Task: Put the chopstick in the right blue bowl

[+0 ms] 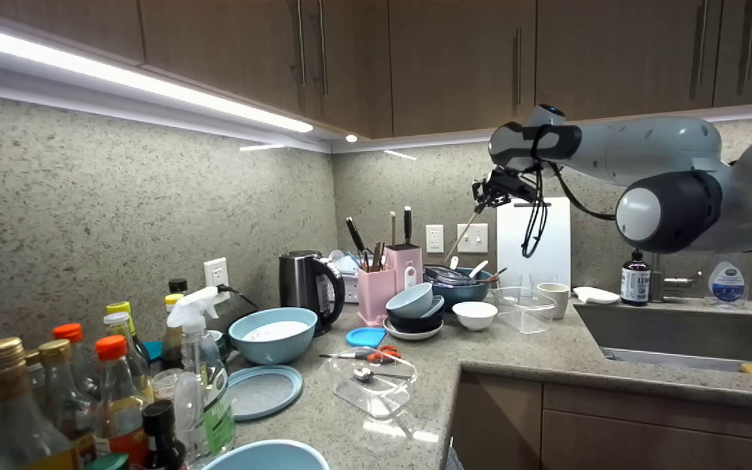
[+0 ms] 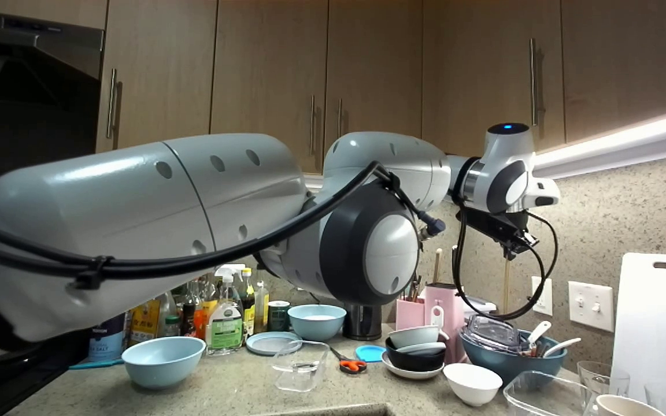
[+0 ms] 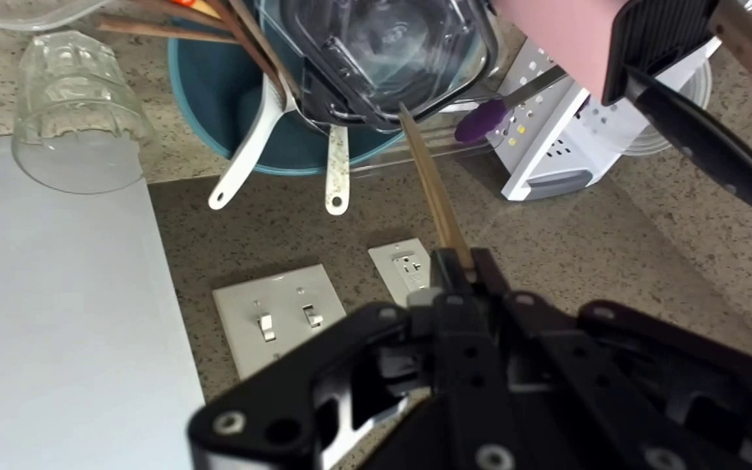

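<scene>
Chopstick [image 3: 433, 186], wooden, tilted tip-down near teal bowl [image 2: 498, 355], contact unclear | Gripper [image 3: 467, 269]: jaws closed onto chopstick's upper end | Right blue bowl [image 1: 275, 350]: on counter [image 1: 493, 354], beside black kettle [image 1: 299, 287], well apart from chopstick

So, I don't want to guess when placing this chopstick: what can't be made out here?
Chopstick, wrist view: its held end, hidden in the gripper.
Light-blue bowl beside the kettle, in an exterior view: part of its floor, hidden by its front wall.
Dark-blue bowl, wrist view: much of its inside, obscured by the clear container.
Dark bottle beside the sink, in an exterior view: fine print, too small to read.
</scene>
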You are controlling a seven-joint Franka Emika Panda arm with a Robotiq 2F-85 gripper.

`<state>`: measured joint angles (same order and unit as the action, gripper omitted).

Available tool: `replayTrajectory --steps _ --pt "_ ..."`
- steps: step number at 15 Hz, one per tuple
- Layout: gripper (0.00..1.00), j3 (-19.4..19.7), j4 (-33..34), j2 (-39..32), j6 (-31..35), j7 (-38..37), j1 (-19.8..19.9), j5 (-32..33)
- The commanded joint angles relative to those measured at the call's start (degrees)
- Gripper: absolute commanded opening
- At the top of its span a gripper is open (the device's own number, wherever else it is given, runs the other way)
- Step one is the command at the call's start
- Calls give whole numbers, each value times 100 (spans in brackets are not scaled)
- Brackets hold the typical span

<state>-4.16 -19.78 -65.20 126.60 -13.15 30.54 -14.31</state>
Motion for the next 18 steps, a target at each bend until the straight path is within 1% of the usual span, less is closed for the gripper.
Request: replayTrajectory --steps 1,6,11,13,14,16,17,18 --pt "2 -101 -17 69 123 227 -101 -38" --pt "2 -49 -56 115 108 158 -249 26" --pt "2 52 -159 277 -604 505 -332 215" --pt "2 -3 -121 300 -781 626 -286 171" --pt "2 -90 -99 312 -845 683 -235 71" --pt "2 -101 -63 338 -798 521 -165 19" --pt "6 -11 -79 237 -616 433 -279 114" --pt "6 -17 -77 259 -622 433 -250 108"
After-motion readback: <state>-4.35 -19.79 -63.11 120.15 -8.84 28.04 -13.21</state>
